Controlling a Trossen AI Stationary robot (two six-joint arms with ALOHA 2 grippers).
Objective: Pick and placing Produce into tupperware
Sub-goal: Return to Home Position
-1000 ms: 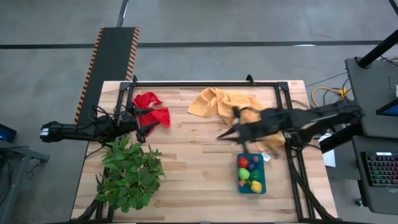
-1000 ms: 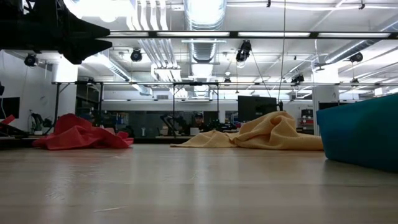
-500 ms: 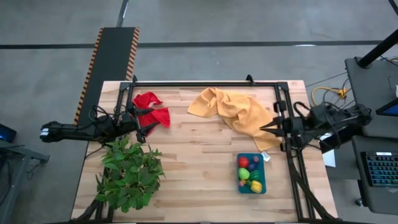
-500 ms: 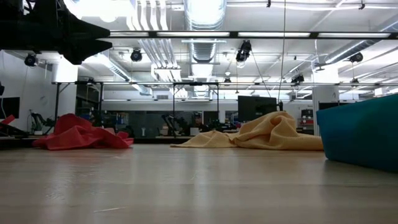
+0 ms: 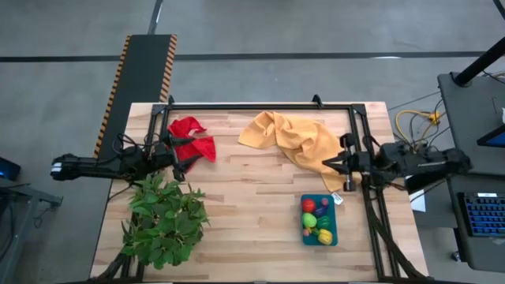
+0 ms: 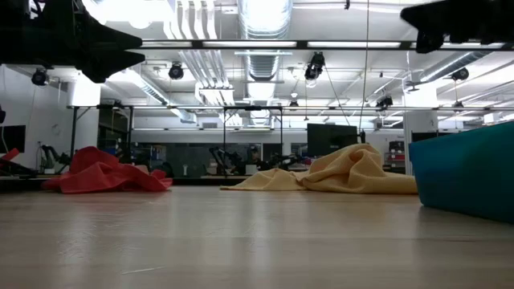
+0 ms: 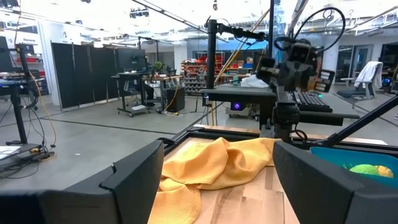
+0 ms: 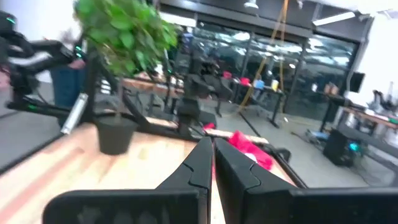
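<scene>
The teal tupperware [image 5: 319,219] sits on the table near its right near corner and shows as a teal wall [image 6: 466,172] in the low view. Inside lie the produce pieces: a red ball [image 5: 308,205], a lime green piece [image 5: 309,220] and a yellow one [image 5: 324,236]. My right gripper [image 5: 327,163] is shut [image 8: 211,163], raised over the right end of the yellow cloth [image 5: 296,142], just beyond the tupperware's far side. My left gripper [image 5: 184,162] is open [image 7: 217,186] and waits by the red cloth [image 5: 193,138] at the table's left.
A leafy green plant [image 5: 163,221] in a dark pot stands at the left near corner. The red cloth [image 6: 104,172] and yellow cloth [image 6: 337,172] lie crumpled along the far half. A black frame [image 5: 260,106] rims the table. Bare wood lies in the middle.
My right arm has drawn back fast from over the table's middle toward the right edge and now hangs over the yellow cloth's right end; it has come into the low view at the upper right. The tupperware, its produce and the cloths have stayed put.
</scene>
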